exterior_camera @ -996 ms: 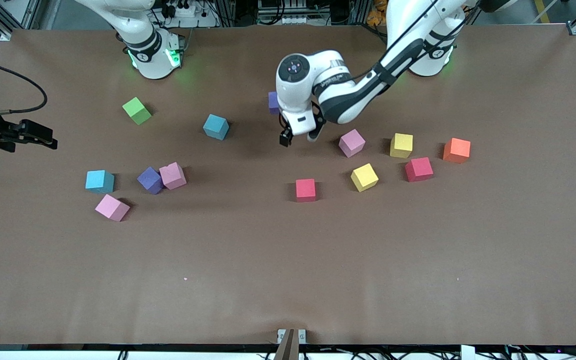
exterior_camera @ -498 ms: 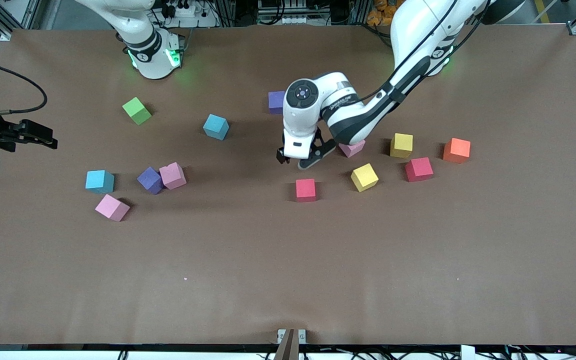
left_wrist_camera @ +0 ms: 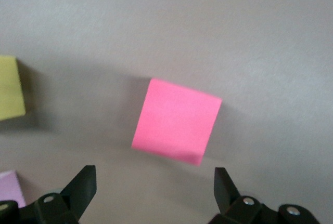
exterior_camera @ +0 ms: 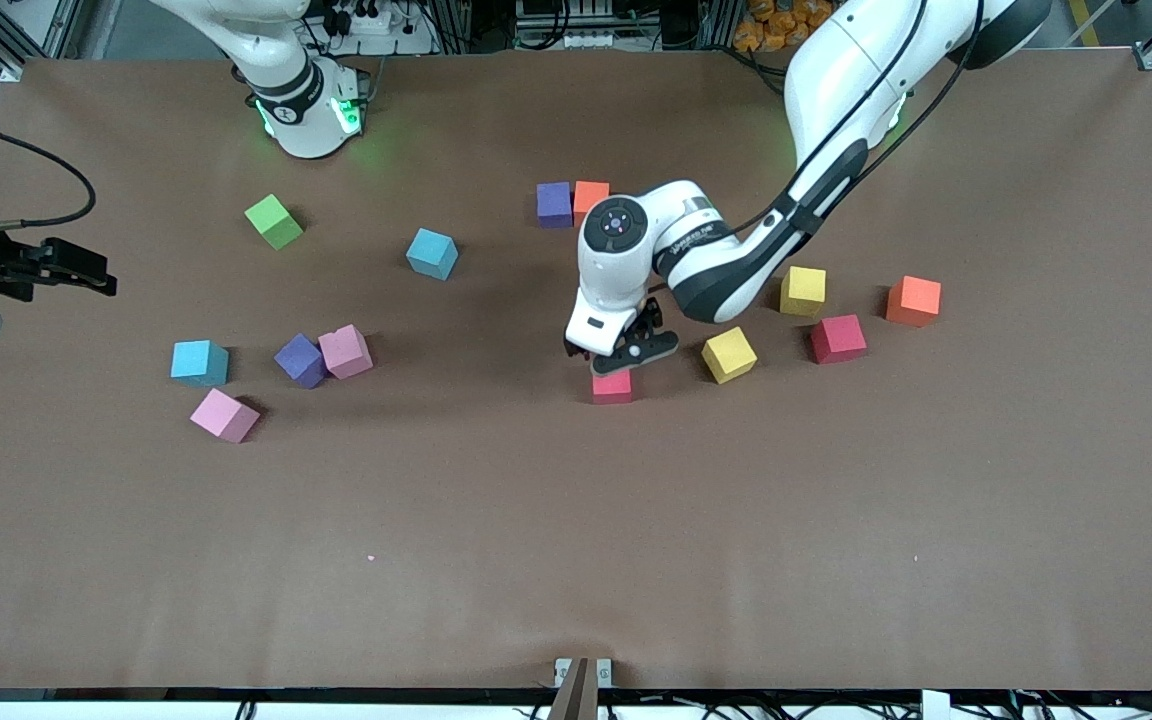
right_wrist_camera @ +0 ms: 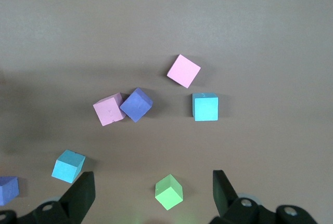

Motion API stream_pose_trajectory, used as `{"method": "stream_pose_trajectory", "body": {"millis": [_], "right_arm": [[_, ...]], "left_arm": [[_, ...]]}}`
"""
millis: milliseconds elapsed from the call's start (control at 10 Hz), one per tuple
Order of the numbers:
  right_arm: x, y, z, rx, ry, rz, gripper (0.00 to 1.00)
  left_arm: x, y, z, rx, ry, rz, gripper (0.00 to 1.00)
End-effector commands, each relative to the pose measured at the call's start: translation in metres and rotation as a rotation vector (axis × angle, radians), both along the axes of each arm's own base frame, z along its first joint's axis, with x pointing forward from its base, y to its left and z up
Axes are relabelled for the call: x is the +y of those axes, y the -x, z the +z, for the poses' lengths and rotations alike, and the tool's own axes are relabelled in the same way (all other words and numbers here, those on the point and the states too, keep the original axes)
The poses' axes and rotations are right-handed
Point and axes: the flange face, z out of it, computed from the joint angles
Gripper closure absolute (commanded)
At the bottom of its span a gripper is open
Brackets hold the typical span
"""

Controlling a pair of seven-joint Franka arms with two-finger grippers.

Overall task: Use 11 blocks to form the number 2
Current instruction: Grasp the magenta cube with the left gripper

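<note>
The left gripper [exterior_camera: 623,352] hangs just over the red block [exterior_camera: 612,387] with its fingers apart and empty, probably so that they can come down around it. The other blocks lie scattered around the red block, so no number 2 is formed yet. The right gripper [right_wrist_camera: 151,193] waits high over its own end of the table, its fingers also apart.

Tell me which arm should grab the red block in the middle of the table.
Left. The left gripper hangs open right over that red block, which lies between its fingers in the left wrist view. The right gripper waits high above the right arm's table end.
</note>
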Motion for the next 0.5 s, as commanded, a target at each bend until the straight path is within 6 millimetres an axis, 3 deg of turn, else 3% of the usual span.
{"method": "stream_pose_trajectory", "body": {"millis": [0,398], "right_arm": [[-0.002,0.001,0.001,0.008,-0.018,-0.019,0.00],[-0.003,0.004,-0.005,0.036,-0.018,-0.025,0.00]], "left_arm": [[-0.002,-0.018,-0.014,-0.055,-0.004,-0.054,0.00],[-0.003,-0.020,-0.030,-0.035,0.002,-0.156,0.00]]}}
